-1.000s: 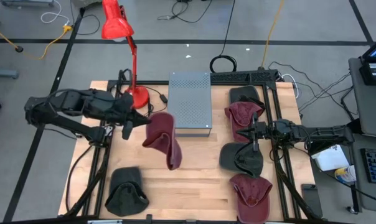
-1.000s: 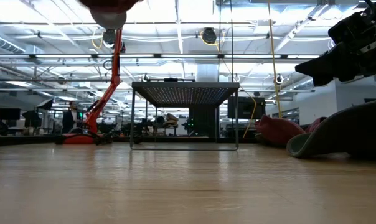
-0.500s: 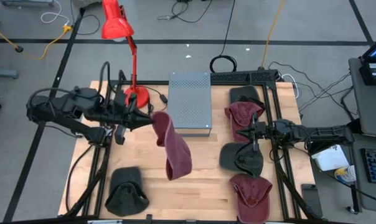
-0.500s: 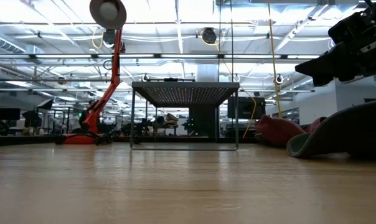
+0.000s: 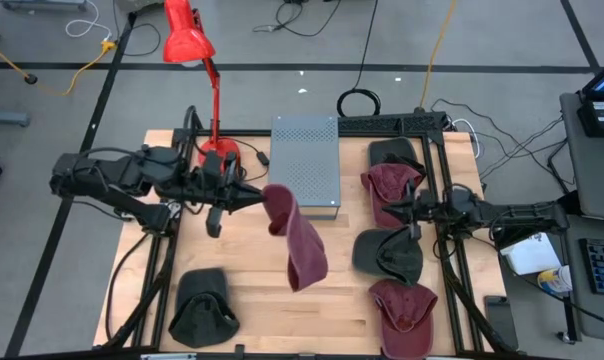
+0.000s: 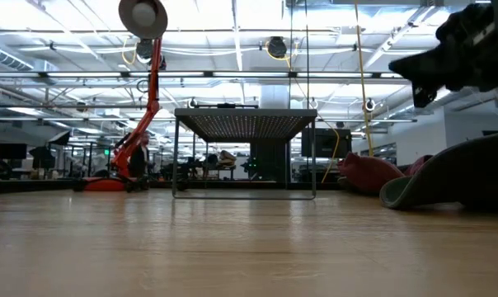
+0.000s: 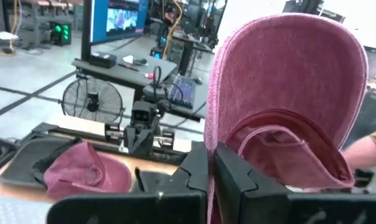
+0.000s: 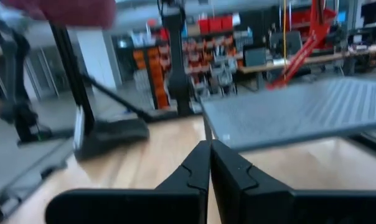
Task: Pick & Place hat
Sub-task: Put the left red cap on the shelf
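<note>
Left end effector (image 5: 254, 196) clamped on maroon hat (image 5: 298, 240) edge, hat dangling above table (image 5: 252, 290); thin pinch may slip; right end effector (image 5: 400, 209) closed, empty

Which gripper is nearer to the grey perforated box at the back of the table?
The left. The left gripper, shut on the maroon hat, is just beside the grey box near its front left corner. The right gripper waits farther off, over the row of hats.
</note>
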Controlling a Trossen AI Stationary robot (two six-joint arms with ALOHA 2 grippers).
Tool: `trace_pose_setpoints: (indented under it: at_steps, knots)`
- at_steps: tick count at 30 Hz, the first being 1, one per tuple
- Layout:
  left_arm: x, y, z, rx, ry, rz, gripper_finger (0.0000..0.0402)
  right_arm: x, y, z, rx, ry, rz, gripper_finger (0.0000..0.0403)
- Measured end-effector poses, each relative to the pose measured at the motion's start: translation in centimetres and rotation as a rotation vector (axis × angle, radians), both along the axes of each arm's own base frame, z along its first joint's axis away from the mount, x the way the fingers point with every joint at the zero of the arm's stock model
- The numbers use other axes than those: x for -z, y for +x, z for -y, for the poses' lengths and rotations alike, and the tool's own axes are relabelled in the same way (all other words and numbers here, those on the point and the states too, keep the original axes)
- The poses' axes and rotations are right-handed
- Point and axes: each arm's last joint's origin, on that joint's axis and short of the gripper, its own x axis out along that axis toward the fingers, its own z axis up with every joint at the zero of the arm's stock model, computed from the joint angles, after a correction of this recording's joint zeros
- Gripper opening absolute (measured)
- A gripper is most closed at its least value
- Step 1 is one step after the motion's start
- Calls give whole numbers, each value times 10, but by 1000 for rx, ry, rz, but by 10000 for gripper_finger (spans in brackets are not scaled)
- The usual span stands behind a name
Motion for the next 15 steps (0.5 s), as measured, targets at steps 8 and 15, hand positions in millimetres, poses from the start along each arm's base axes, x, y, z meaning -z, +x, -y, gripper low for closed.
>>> trace_pose_setpoints:
  at_steps: [8,15]
  knots:
    - [1,7,-15,-15,29,13,6,-17,-3,2,58,-16,173,8]
    - [-2,8,-34,0,56,41,6,-24,-6,1,35,70,264,8]
